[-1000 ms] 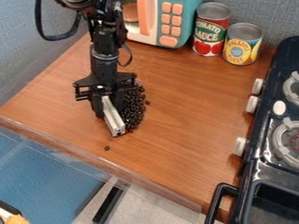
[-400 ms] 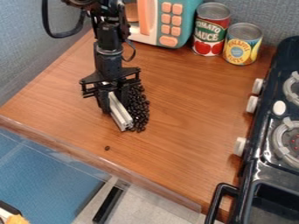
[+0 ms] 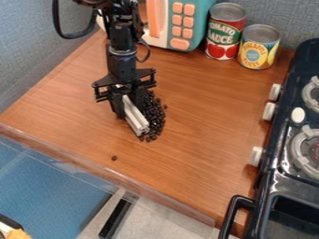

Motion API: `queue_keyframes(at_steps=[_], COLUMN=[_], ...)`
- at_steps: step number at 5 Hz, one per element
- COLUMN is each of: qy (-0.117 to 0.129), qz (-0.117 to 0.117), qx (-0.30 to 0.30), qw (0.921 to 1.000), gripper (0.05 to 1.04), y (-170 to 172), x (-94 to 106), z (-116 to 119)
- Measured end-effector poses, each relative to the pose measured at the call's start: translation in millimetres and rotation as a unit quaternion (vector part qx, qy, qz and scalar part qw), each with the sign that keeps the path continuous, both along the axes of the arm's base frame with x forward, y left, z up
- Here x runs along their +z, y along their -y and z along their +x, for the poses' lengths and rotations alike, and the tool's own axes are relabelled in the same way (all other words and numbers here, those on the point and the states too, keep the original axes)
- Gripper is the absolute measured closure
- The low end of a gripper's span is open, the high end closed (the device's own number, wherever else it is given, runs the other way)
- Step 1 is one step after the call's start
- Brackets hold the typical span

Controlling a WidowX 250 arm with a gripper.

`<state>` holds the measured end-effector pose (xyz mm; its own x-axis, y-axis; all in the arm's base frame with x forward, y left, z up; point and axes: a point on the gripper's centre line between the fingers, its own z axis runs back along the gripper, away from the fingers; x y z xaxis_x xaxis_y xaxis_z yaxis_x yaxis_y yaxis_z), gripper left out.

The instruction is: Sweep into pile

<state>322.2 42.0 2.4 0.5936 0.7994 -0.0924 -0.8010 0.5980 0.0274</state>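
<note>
The black gripper hangs low over the left-middle of the wooden table, shut on a pale metal bar. The bar slants down to the right, its lower end at the table surface. Against its right side lies a heap of small dark beans, partly hidden behind the gripper. One stray bean lies apart, nearer the table's front edge.
At the back stand a toy microwave, a red sauce can and a yellow can. A black toy stove with white knobs lines the right side. The wooden table has a transparent front edge.
The gripper and the bar have moved to the right, and the heap of beans has shifted right along with them. The stray bean has stayed in place.
</note>
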Motion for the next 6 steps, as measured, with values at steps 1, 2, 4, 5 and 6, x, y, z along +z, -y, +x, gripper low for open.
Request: queue_keyframes(at_steps=[1, 2, 4, 5, 6], qy=[-0.004, -0.010, -0.033, -0.012, -0.005], qz=[-0.009, -0.020, -0.086, -0.106, -0.119], qx=[0.006, 0.004, -0.032, -0.030, -0.036], qw=[0.9999, 0.9997, 0.9952, 0.9939, 0.9922], gripper=[0.689, 0.691, 0.692, 0.692, 0.692], y=[3.4, 6.3, 15.9, 6.6, -1.2], x=[0.4, 1.7, 22.2, 46.3, 58.3], z=[0.1, -2.4, -30.3, -35.6, -44.9])
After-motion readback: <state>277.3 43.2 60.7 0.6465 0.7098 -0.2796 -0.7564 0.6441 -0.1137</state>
